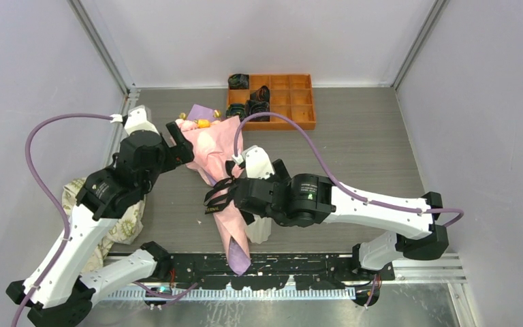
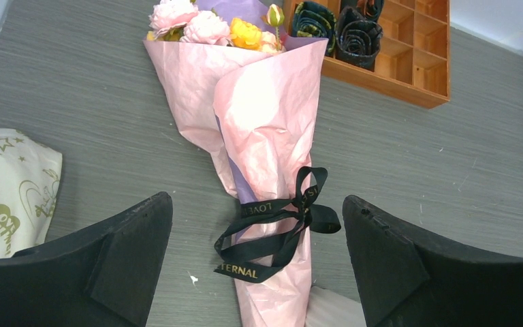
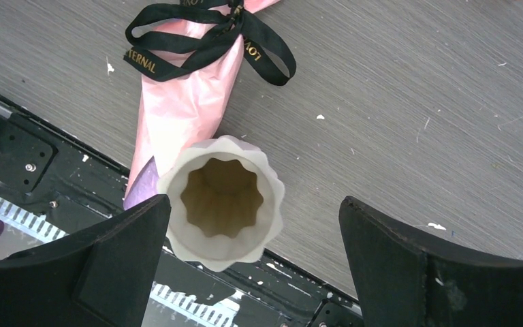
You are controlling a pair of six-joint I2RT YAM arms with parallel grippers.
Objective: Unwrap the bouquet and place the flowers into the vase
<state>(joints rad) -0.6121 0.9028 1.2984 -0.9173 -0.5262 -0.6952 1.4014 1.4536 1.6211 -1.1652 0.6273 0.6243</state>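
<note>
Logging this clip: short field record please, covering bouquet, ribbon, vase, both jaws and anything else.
bouquet: lying flat, still wrapped, flowers at far end
ribbon: black, tied round the wrap
vase: upright, empty, beside bouquet's narrow end
left jaws: open near the bouquet, holding nothing
right jaws: open near the vase, holding nothing
other: orange tray holding dark coils; printed cloth at left

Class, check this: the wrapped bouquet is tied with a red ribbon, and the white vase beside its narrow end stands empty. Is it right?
No: the ribbon is black, not red; the left wrist view shows it. Otherwise right: the bouquet is wrapped, and the white vase stands empty beside its narrow end.
</note>
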